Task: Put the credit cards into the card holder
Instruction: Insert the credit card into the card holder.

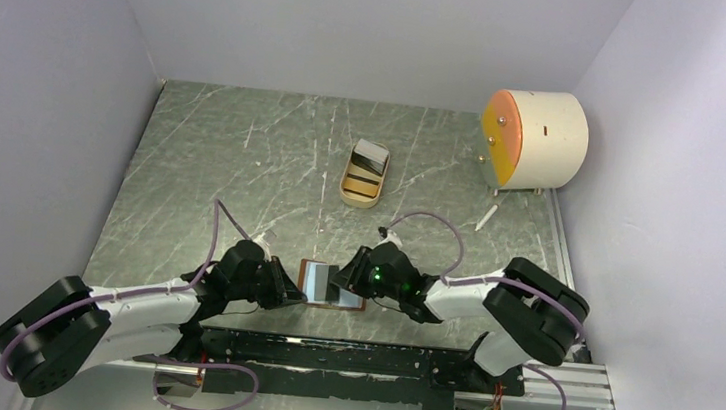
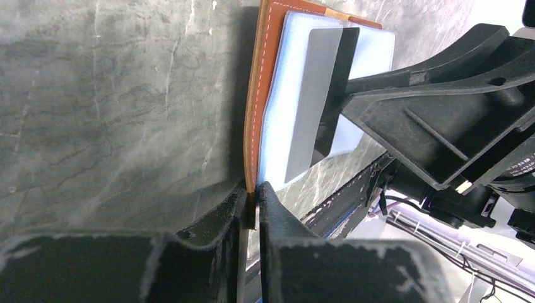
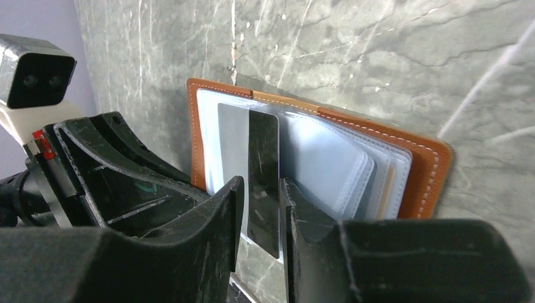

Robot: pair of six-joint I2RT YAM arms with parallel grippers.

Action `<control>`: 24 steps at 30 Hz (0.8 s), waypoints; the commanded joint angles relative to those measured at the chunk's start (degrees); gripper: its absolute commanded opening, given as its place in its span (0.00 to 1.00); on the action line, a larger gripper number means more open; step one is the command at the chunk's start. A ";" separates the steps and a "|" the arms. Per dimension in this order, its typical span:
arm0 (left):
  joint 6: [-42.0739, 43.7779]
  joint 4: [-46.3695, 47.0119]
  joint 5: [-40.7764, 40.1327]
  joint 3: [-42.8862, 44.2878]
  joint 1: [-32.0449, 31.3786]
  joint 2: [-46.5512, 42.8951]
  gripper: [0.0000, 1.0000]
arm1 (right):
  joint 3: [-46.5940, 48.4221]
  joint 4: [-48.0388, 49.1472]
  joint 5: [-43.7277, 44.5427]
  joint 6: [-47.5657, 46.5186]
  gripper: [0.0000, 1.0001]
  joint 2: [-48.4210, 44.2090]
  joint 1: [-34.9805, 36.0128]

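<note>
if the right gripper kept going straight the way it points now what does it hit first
Most likely the pale sleeves of the card holder: the right gripper straddles the dark card, which points into them. The left gripper pinches the holder's edge off to one side. Depth is unclear.

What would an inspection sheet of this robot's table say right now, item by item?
Surface: dark table, pale-veined.
Job's things: card holder open; dark card against its pale sleeves; cards in tan tray.
Clutter: white drum with orange face; small white stick.
Pincers: left pincer shut on the holder's cover edge; right pincer straddles the dark card, grip unclear.
Cables: purple cables loop off both arms.
Surroundings: plain pale walls.
</note>
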 commanded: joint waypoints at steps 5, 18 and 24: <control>0.18 1.74 1.97 0.68 -0.50 -1.24 0.15 | 0.40 -5.18 0.59 -1.39 0.33 2.54 1.29; 0.08 3.82 3.27 0.73 -0.79 -1.40 0.22 | 0.94 -6.87 1.58 -3.10 0.42 -0.40 1.41; 0.32 3.24 3.18 1.19 -1.18 -2.21 0.21 | 1.66 -0.23 -2.10 -2.62 0.36 1.73 1.57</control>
